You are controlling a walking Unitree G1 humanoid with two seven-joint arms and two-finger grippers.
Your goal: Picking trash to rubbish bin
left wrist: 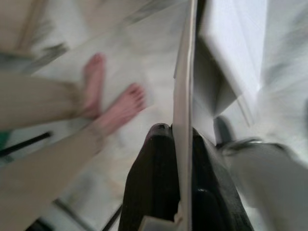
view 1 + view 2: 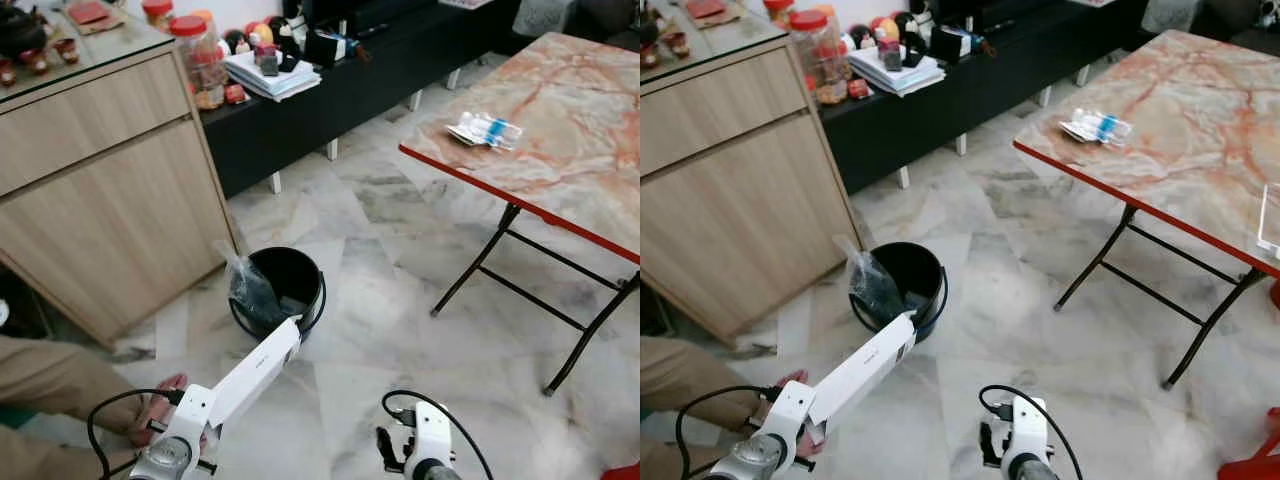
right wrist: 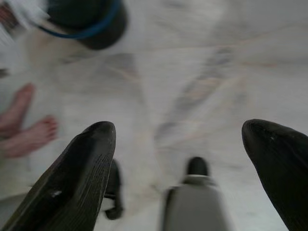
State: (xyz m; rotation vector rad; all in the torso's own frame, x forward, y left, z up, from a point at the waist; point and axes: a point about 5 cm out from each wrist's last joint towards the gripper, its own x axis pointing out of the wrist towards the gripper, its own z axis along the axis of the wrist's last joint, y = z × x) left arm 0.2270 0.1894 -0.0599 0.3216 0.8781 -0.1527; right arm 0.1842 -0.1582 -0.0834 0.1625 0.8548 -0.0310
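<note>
A black rubbish bin [image 2: 318, 292] stands on the marble floor, with a clear plastic bag [image 2: 250, 290] sticking out of it. My left gripper [image 1: 175, 132] is shut on a long flat white carton [image 2: 258, 367]. The carton slants up from my lower left, and its far end reaches the bin's near rim. My right gripper [image 3: 187, 130] hangs low over the floor at the bottom right of the bin, open and holding nothing. Some blue and white wrappers [image 2: 485, 130] lie on the folding table [image 2: 570, 110].
A person's bare feet [image 1: 115, 108] and beige trouser leg [image 2: 50, 375] are close beside my left arm. A wooden cabinet [image 2: 100, 180] stands left of the bin, and a black low bench [image 2: 340, 90] with jars and papers is behind. The table's black legs [image 2: 520, 285] are on the right.
</note>
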